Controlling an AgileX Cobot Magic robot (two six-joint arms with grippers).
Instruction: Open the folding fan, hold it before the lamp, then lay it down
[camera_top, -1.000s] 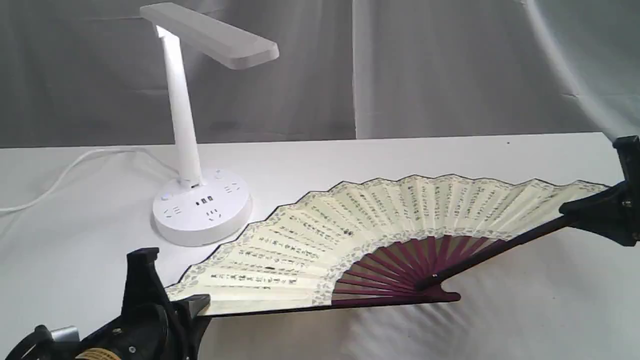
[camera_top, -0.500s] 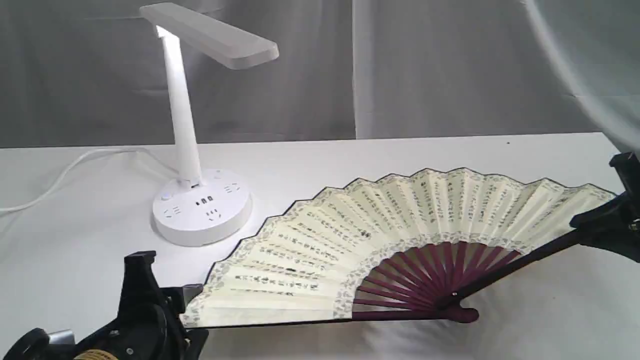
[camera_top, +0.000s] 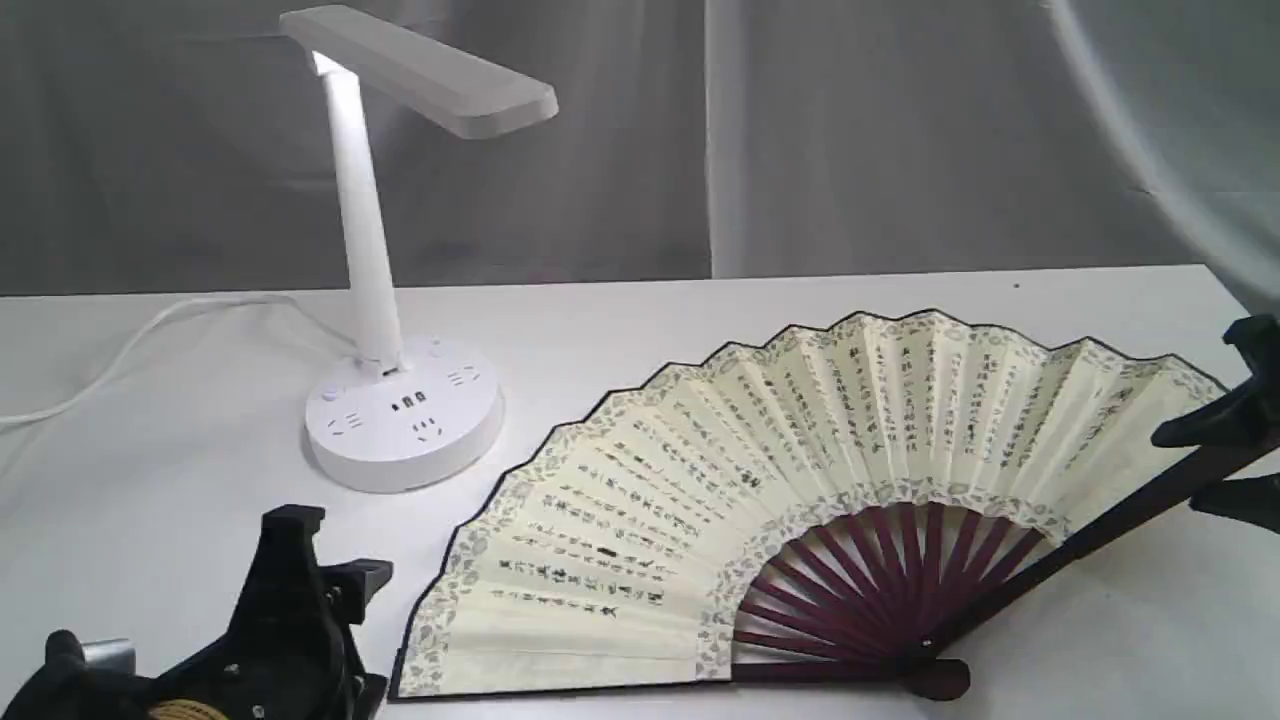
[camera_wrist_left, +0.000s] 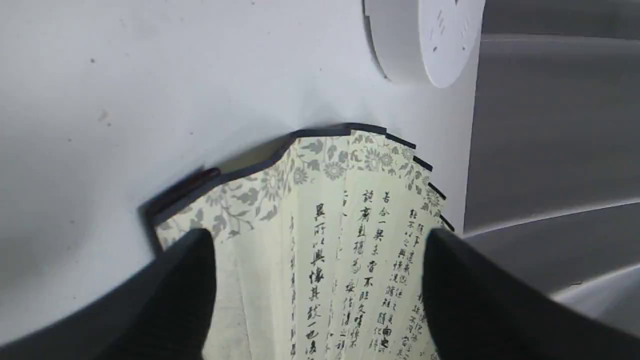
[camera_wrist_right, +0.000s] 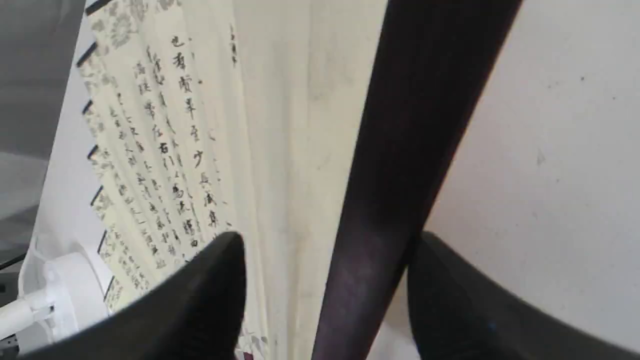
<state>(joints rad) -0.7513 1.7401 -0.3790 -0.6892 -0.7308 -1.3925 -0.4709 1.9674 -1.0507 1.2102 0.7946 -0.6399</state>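
Change: over the last second the folding fan (camera_top: 800, 480) has slid toward the exterior camera and away from the lamp (camera_top: 365, 250); its left end, which sat at the left jaws a second ago, now lies clear of them
Left jaws: spread wide and pinching nothing; in the left wrist view the black fingers (camera_wrist_left: 180, 295) stand either side of the fan's flowered corner without touching it
Right jaws: now forked where a second ago they looked like one dark mass; the dark guard (camera_top: 1080, 540) runs between them, and in the right wrist view cream paper shows between the guard and one finger, so they read as spread, not clamped
Fan position: fully open, writing upward, its left part down on the desk (camera_top: 700, 300) but its right end still raised at the right jaws, its pivot (camera_top: 935, 678) near the lower edge of the exterior view, its leaf well apart from the lamp base
Meaning for the task: the laying-down step looks all but done; what seems left is for the right end to come down and both arms to draw back without snagging the paper
Desk: plain white and matte, bare around the fan; a white cord (camera_top: 120, 350) trails from the lamp base toward the left edge
Room: a grey curtain (camera_top: 850, 140) hangs behind the desk; a bright patch glows where the lamp's stem meets its head
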